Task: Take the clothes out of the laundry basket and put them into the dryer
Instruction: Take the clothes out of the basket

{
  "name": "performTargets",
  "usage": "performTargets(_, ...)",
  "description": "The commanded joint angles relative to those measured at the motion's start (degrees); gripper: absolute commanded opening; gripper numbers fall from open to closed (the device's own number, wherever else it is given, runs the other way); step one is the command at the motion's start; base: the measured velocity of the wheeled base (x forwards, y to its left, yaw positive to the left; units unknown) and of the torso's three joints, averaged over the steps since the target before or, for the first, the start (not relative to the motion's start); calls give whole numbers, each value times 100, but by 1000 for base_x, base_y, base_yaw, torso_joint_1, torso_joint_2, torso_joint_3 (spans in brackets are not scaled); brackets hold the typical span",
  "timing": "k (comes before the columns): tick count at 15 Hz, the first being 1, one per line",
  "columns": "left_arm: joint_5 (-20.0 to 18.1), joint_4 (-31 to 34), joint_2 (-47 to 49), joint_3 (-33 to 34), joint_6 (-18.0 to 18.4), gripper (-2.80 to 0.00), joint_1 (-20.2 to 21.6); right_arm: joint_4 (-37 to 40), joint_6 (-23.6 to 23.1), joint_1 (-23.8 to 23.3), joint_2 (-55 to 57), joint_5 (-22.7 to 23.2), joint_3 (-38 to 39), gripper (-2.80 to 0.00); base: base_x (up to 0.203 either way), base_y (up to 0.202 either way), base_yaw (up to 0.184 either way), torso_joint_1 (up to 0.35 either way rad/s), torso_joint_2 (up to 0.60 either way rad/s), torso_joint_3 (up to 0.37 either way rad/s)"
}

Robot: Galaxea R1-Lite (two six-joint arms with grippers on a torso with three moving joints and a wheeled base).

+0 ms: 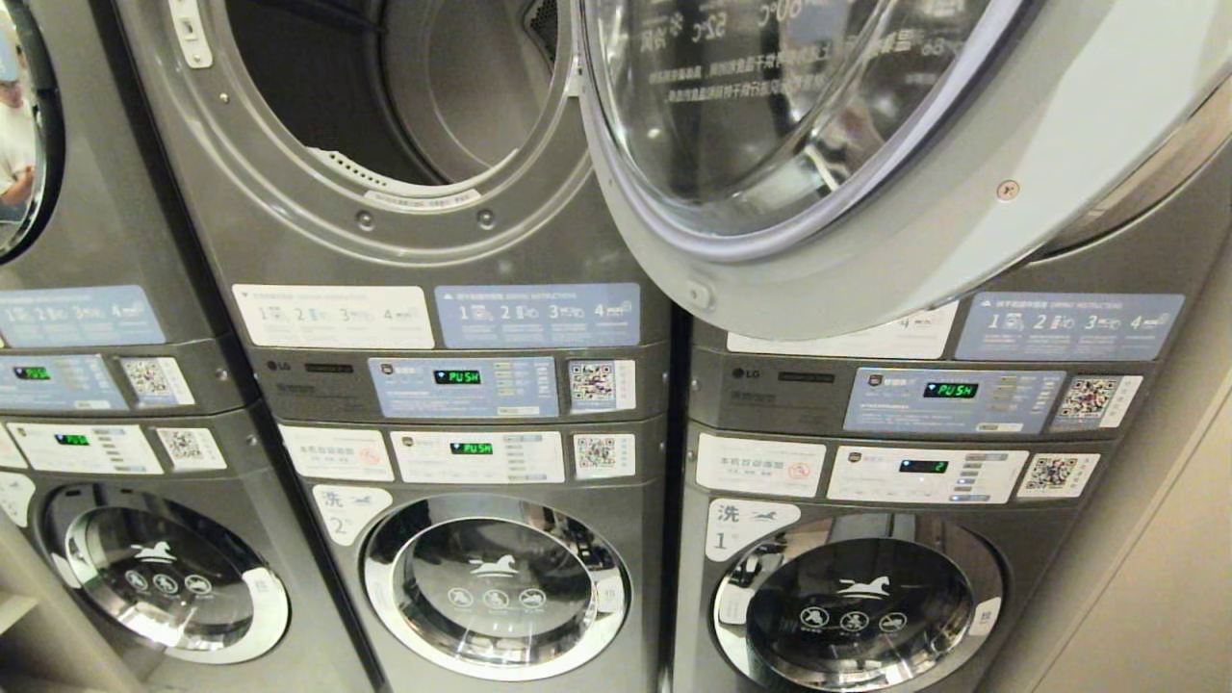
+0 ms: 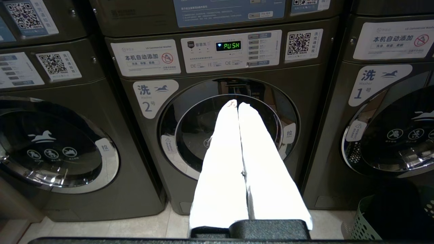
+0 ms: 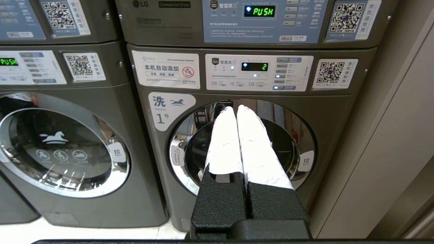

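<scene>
The dryer [image 1: 404, 87] in the middle of the upper row stands with its drum exposed, and its round glass door [image 1: 770, 115] is swung out to the right. Neither arm shows in the head view. My left gripper [image 2: 236, 105] is shut and empty, its white fingers pressed together, pointing at the door of washer 2 [image 2: 230, 135]. A green perforated laundry basket [image 2: 359, 223] stands on the floor to that gripper's right, with a dark heap of clothes [image 2: 396, 210] in it. My right gripper [image 3: 236, 109] is shut and empty, held in front of washer 1 [image 3: 244, 142].
Grey stacked machines fill the wall, dryers above and washers with closed doors below. A beige wall panel [image 3: 400, 135] runs close to the right of washer 1. A strip of pale floor tile [image 2: 101, 230] lies before the machines. A person is reflected in the far-left dryer door [image 1: 14, 144].
</scene>
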Motion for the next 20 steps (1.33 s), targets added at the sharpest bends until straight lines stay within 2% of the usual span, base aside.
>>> performTargets(1,2,9,-2,0,1,-280,0,1,6,1,-2,0,0,-280,0,0,0,-76,200,107)
performTargets(20,10,5,-2,0,-22,-280,0,1,-3,1,-2,0,0,-280,0,0,0,-128,287,157)
